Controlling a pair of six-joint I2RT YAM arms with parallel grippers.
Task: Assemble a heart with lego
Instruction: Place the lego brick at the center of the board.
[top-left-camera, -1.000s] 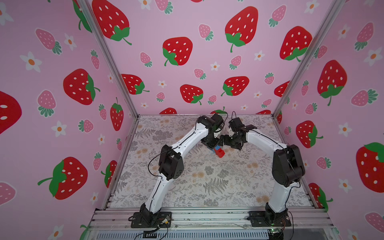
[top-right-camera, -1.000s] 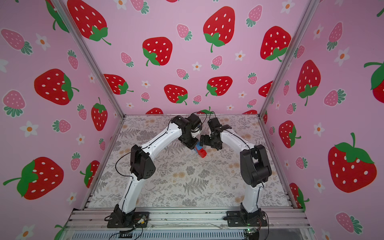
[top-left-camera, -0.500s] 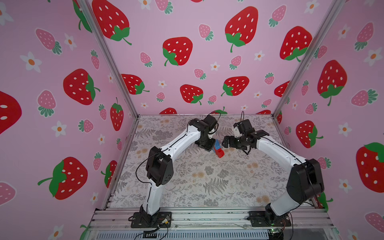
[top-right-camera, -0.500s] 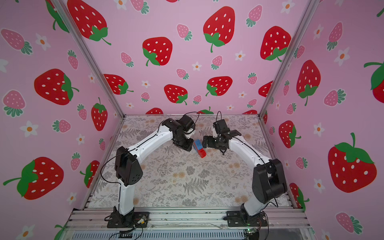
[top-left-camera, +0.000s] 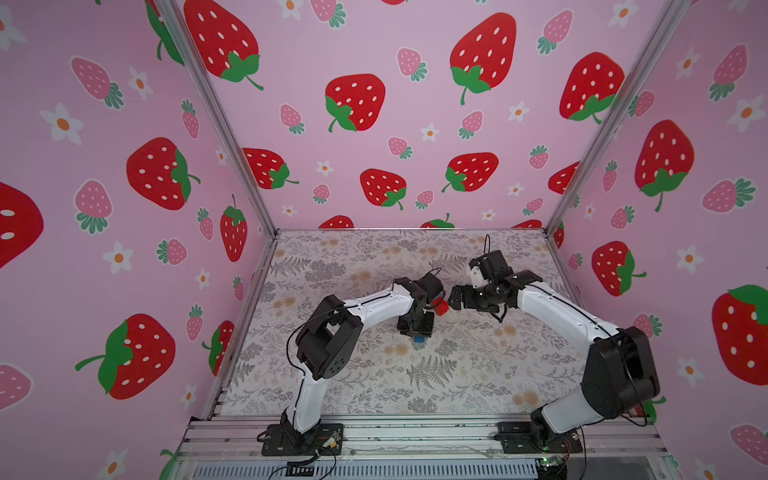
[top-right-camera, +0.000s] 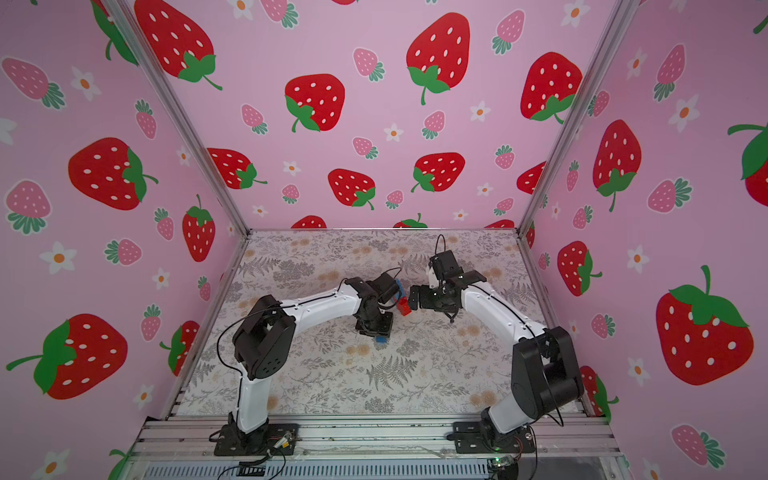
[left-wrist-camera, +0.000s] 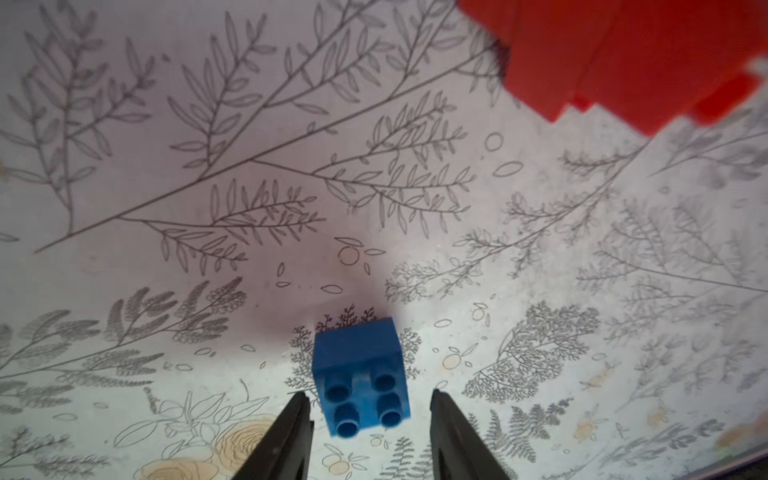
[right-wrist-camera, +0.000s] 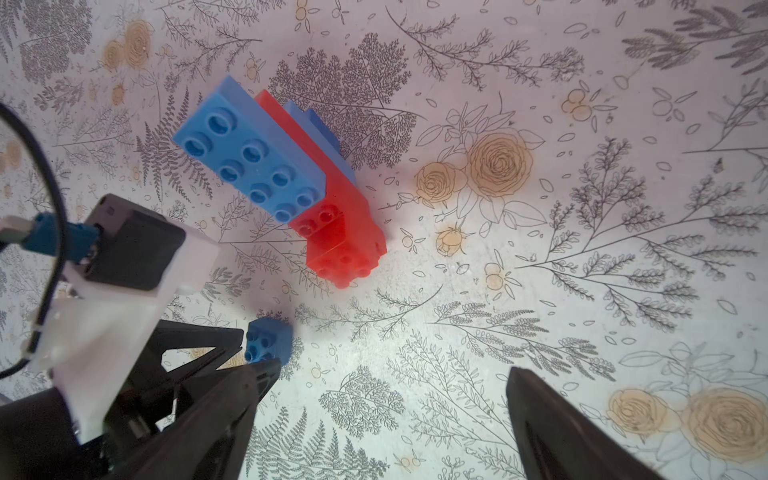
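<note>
Change: small blue brick (left-wrist-camera: 360, 374) released onto the counter (top-left-camera: 457, 374); left fingers (left-wrist-camera: 282, 449) now parted around it.
Right fingers (right-wrist-camera: 552, 428): spread wide, empty.
Heart (right-wrist-camera: 286, 183): mid-counter, unfinished; the brick is yet to be attached.

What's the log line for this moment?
left tool: open, straddling blue brick on table | right tool: open, empty | cluster: on table, ungripped

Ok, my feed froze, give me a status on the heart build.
Left end effector open, straddling small blue brick on the table. Right end effector open, empty. Heart lies apart from that brick, nothing between them.
</note>
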